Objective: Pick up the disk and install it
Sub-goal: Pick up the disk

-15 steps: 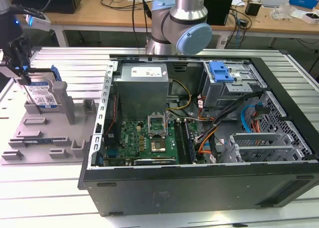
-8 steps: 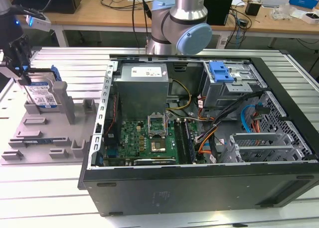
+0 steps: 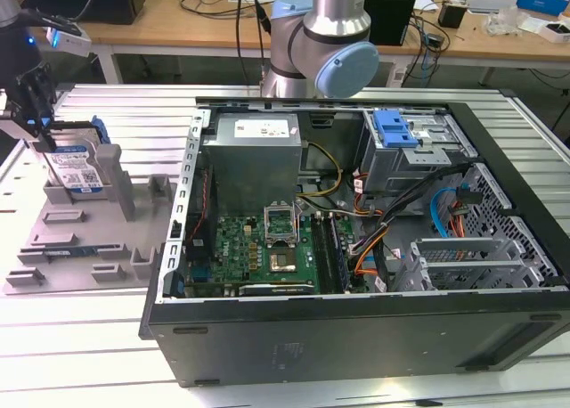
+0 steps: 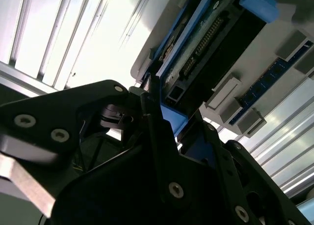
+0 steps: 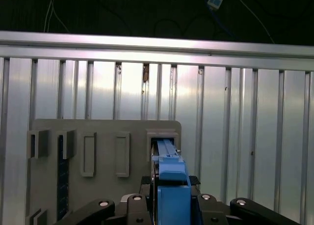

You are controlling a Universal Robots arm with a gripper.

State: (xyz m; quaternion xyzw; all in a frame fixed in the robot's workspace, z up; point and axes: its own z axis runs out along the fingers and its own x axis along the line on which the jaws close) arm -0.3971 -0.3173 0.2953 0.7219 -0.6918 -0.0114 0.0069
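Exterior view, gripper apparently clamped on disk, upright in grey holder

Exterior camera looks down from well back over computer case and grey tray. Both wrist cameras sit close; I find the disk in all three.

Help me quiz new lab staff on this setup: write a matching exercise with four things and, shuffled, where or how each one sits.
Things:
1. disk
2. gripper
3. power-supply box
4. motherboard

Places or states:
A. green, flat on the floor of the open case
B. at the disk's top edge
C. grey, inside the case by its far wall
D. on edge in the grey holder, outside the case

Pairs: 1-D, 2-B, 3-C, 4-A
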